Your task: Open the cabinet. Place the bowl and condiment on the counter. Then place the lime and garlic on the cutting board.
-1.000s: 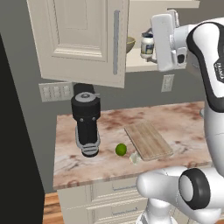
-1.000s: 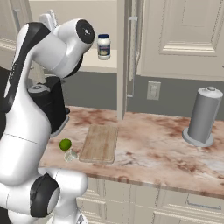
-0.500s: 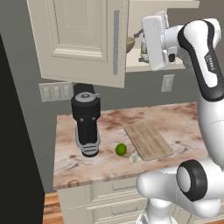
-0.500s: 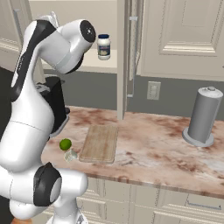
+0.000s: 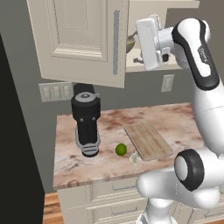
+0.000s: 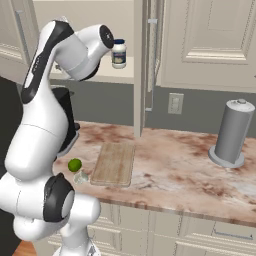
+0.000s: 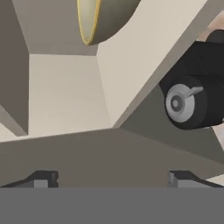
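jaws (image 7: 112, 177) spread wide and empty, i see, just in front of the open cream cabinet (image 5: 83, 39) near the shallow olive-yellow bowl (image 7: 103, 19); small white blue-lidded jar (image 6: 119, 53) on the shelf.

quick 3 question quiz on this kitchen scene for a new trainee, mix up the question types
1. True or false: the lime lies on the cutting board.
2. Where does the condiment jar stand? A) on the counter B) on the cabinet shelf C) in the gripper
3. Fill in: the gripper is ____ and holds nothing.

Key:
1. False; it lies on the counter, beside the board.
2. B; the cabinet is open.
3. open
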Controlling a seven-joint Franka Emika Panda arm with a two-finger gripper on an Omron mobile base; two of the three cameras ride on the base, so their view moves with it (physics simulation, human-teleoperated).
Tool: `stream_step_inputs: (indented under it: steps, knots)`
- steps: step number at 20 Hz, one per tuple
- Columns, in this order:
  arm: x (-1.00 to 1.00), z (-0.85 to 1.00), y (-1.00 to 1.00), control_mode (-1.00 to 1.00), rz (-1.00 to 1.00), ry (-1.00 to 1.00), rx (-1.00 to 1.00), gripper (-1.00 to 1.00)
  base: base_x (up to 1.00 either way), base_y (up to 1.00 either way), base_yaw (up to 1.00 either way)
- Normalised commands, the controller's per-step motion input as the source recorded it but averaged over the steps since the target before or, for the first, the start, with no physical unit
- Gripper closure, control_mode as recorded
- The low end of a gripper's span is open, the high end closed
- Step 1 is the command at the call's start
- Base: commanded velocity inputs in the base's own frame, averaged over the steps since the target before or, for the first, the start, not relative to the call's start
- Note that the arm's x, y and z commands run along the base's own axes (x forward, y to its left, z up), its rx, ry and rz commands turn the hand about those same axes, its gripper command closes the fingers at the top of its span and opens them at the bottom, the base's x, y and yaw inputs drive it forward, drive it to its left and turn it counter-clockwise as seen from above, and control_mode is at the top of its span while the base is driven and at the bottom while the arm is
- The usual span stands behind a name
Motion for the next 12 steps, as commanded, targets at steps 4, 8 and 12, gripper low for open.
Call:
stream_step_inputs:
  steps: [4, 8, 12]
  knots:
    - [0.13, -0.12, 0.24, -1.00, 0.05, 0.00, 0.00, -1.00, 0.00, 0.00, 0.00]
    - [0.06, -0.08, 0.25, -1.00, 0.05, 0.00, 0.00, -1.00, 0.00, 0.00, 0.00]
    - [0.00, 0.00, 0.30, -1.00, 0.06, 0.00, 0.00, -1.00, 0.00, 0.00, 0.00]
